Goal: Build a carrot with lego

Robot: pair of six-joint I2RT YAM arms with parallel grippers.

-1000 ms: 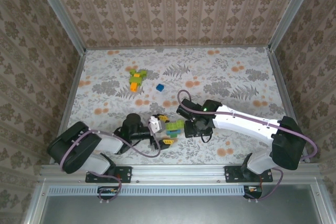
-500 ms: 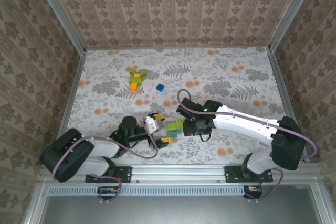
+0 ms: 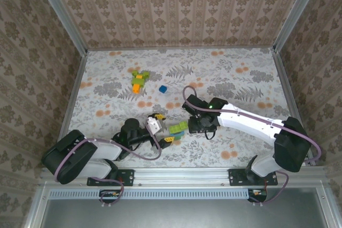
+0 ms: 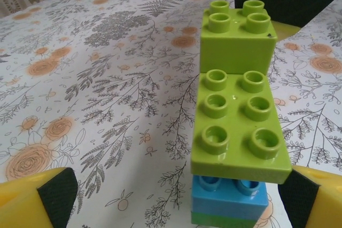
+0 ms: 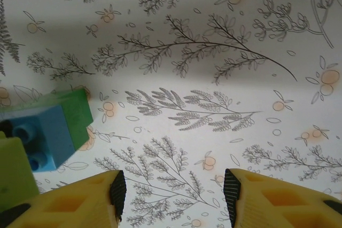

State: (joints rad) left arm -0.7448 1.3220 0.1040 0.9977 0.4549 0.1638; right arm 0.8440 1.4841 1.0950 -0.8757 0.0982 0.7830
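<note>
Moved: left end effector [image 4: 179,198] had shifted slightly away from the brick stack [image 3: 178,128] while its elbow swung outward. The right arm's wrist had edged back. The stack stayed roughly where it was.
Left end effector: fingers spread wide on either side of the stack, not clamped on it.
Right end effector [image 5: 172,193]: fingers partly apart over bare worktop [image 3: 230,73], nothing between them, the stack just off to one side.
Stack: light green bricks over a blue one over a dark green one, standing on the worktop between the two arms.
Other bricks: green-and-orange cluster [image 3: 139,80] and lone blue brick [image 3: 163,89], well apart farther back.
Handling: probably light, rigid, glossy and a bit slippery. Best pinched squarely on the flat side walls, low down, because a skewed squeeze might split the joints. How firmly the bricks were pressed together I could not tell.
Containers: none; the bricks lay loose on the worktop.
</note>
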